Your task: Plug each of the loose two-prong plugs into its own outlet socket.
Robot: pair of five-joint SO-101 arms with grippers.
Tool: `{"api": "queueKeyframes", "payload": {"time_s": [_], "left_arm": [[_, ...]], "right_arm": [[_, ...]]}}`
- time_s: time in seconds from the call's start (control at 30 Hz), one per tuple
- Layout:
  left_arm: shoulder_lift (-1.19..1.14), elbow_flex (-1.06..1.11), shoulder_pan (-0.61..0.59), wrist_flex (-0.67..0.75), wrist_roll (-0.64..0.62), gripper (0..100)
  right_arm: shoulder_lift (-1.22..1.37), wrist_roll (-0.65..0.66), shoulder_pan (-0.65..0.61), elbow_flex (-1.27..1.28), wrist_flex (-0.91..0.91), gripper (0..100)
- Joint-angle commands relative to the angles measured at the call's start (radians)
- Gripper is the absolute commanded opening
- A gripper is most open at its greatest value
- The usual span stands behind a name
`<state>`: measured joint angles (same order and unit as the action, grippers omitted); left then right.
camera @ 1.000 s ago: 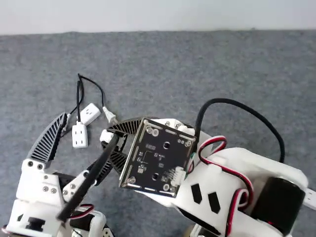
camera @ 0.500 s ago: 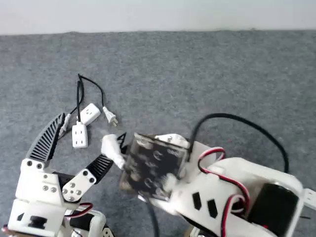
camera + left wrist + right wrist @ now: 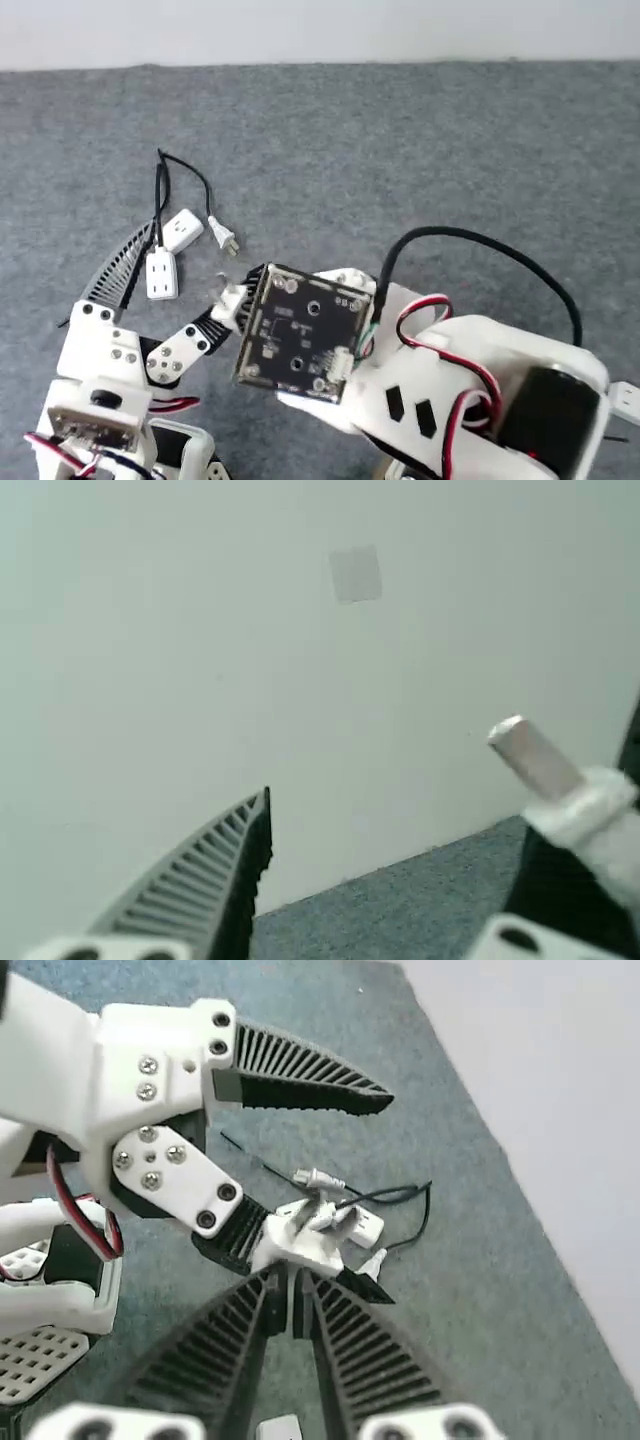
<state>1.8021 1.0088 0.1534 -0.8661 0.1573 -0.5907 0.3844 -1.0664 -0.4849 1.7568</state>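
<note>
High above the outlet sockets [image 3: 162, 275] on the grey surface [image 3: 430, 150], the right gripper [image 3: 290, 1282] pinches a white two-prong plug [image 3: 302, 1244] in its fingers, amid the spread fingers of the left gripper [image 3: 190, 268]; seemingly mid-carry, it next needs its prongs aligned with a free socket.

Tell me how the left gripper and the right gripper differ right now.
The left gripper stands wide open; the right gripper is shut. The left gripper holds nothing, while the right gripper pinches a white plug. Both have black ribbed fingers.
</note>
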Motion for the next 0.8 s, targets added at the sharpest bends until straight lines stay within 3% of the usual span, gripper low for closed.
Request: {"api": "queueKeyframes", "payload": {"time_s": [0.0, 0.23, 0.53, 0.77], "left_arm": [[0.008, -0.001, 0.003, 0.008, -0.002, 37], [0.008, 0.030, 0.003, 0.014, -0.002, 37], [0.008, 0.031, 0.000, 0.014, 0.005, 37], [0.002, 0.084, -0.086, 0.012, 0.035, 37]], "right_arm": [[0.008, -0.012, -0.002, -0.003, 0.016, 0.8], [0.010, -0.015, 0.071, -0.002, 0.022, 0.9], [0.012, -0.009, 0.074, 0.012, 0.027, 0.9], [0.021, -0.012, 0.191, 0.327, -0.012, 1.0]]}}
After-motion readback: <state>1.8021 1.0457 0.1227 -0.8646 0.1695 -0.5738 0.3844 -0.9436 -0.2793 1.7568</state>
